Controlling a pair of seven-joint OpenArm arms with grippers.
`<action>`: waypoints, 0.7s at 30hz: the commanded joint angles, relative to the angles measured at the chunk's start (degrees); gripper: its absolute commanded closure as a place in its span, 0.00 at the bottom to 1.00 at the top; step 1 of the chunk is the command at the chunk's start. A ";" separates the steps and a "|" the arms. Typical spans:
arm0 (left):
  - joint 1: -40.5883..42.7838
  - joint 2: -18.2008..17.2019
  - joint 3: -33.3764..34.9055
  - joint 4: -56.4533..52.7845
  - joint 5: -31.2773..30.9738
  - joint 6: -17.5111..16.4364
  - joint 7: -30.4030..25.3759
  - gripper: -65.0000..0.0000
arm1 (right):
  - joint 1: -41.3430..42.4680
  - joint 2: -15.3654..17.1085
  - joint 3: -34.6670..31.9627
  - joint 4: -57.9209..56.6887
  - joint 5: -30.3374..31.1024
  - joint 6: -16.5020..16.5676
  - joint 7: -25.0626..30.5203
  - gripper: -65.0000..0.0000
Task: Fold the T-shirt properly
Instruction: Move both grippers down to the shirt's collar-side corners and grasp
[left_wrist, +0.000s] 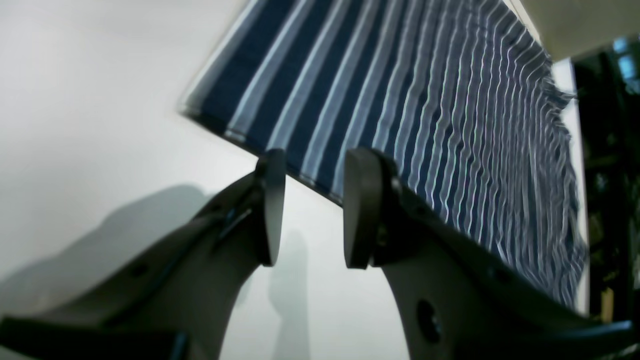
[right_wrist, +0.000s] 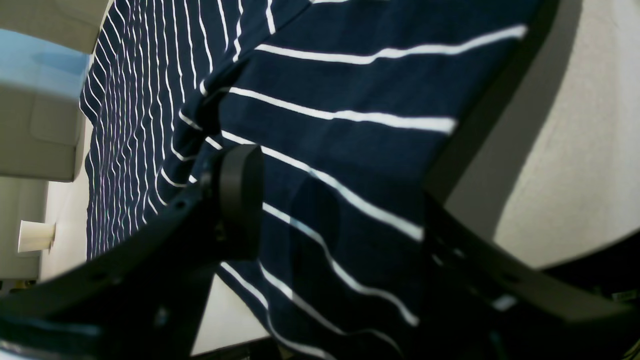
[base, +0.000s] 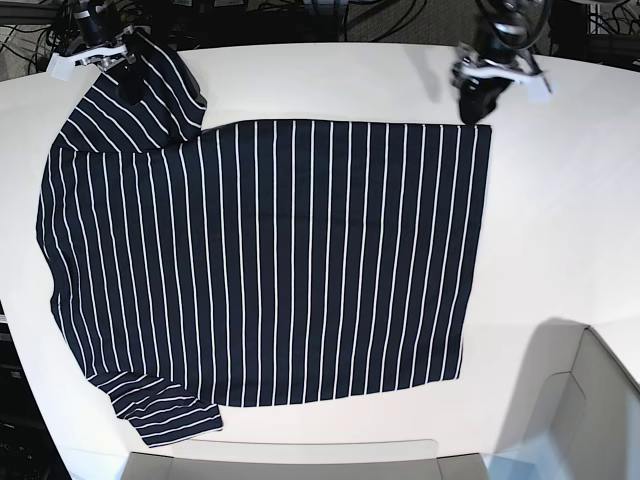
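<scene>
On white table (base: 560, 200), striped T-shirt (base: 280, 260) lies flat, both arms' fingers parted

The T-shirt (base: 280, 260) is soft knit cloth, matt navy with thin white stripes, rippling finely near its hem in the left wrist view. The table (base: 560, 200) shows a smooth, matt white top. Gripper fingers (left_wrist: 270, 210) look like hard dark plastic, matt, with a faint sheen on their smooth pads.
</scene>
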 joint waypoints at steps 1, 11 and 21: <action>-0.15 -0.14 -1.28 -0.23 -1.36 -0.79 0.83 0.68 | -0.85 0.57 0.10 -0.14 -0.20 -1.48 -2.53 0.57; -7.71 0.21 -3.83 -9.02 -2.23 -0.88 9.80 0.68 | -0.67 0.66 0.10 -0.05 -0.20 -1.48 -2.44 0.57; -11.67 0.21 -3.30 -11.57 -2.23 -0.88 10.50 0.68 | -0.67 0.66 -0.25 0.30 -0.20 -1.48 -2.44 0.57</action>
